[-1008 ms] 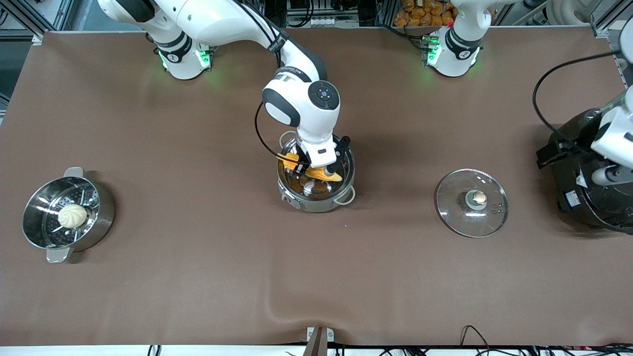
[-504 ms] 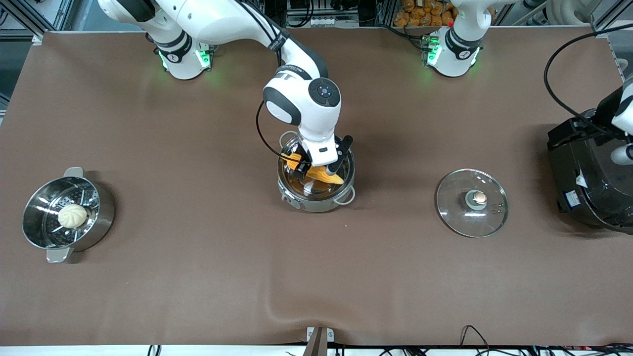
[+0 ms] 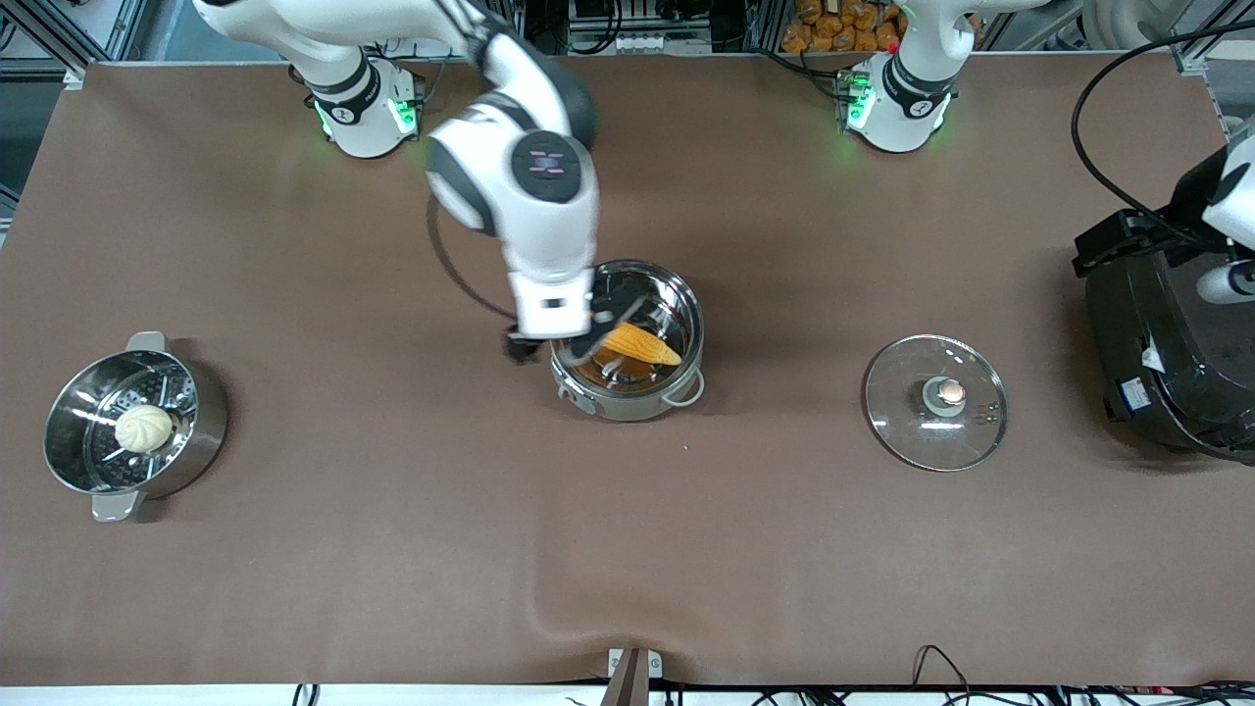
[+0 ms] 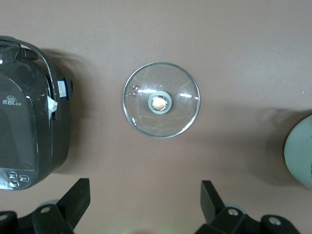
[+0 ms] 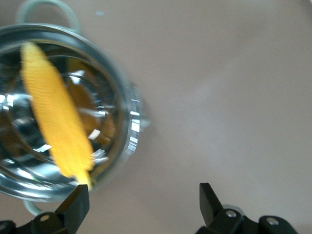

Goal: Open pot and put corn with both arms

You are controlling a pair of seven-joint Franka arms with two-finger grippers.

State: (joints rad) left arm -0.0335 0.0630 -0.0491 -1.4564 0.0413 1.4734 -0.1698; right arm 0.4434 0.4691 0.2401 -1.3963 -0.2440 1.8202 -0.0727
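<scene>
The steel pot (image 3: 680, 300) stands open at the table's middle. The yellow corn (image 3: 642, 345) lies inside it, free of any gripper; the right wrist view shows the corn (image 5: 56, 112) in the pot (image 5: 127, 127). My right gripper (image 3: 559, 343) is open and empty, raised over the pot's rim toward the right arm's end; its fingers (image 5: 74, 204) stand wide apart. The glass lid (image 3: 936, 402) with its coppery knob lies flat on the table toward the left arm's end. My left gripper (image 4: 144, 204) is open and empty, held high with the lid (image 4: 161, 100) below it.
A large black electric cooker (image 3: 1167, 363) stands at the left arm's end, also in the left wrist view (image 4: 29, 131). A steel steamer basket (image 3: 201, 431) holding a white bun (image 3: 144, 428) stands at the right arm's end.
My right gripper has let go of the corn, risen and moved off toward the right arm's end; the corn now lies in the pot. The left arm has shifted slightly above the cooker.
</scene>
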